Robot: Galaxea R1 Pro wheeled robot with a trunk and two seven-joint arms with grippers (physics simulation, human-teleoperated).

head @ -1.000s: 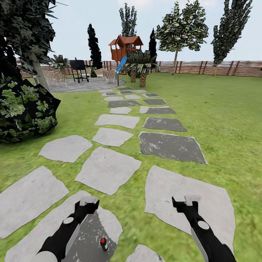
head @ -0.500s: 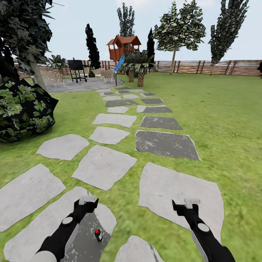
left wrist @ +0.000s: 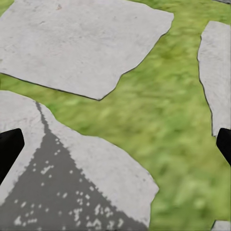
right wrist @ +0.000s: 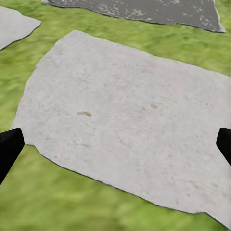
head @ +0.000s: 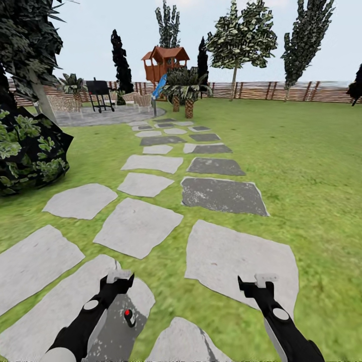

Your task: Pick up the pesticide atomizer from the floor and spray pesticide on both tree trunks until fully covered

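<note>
beside left pincer (head: pixel 119 277), atomizer (head: pixel 129 318) on stone (head: pixel 113 327); both pincers spread wide, right pincer (head: pixel 265 279) empty.

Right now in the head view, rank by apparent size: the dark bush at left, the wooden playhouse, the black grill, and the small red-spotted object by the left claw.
1. Dark bush, nearer, so inflated
2. Wooden playhouse, far off
3. Black grill
4. Red-spotted object
</note>
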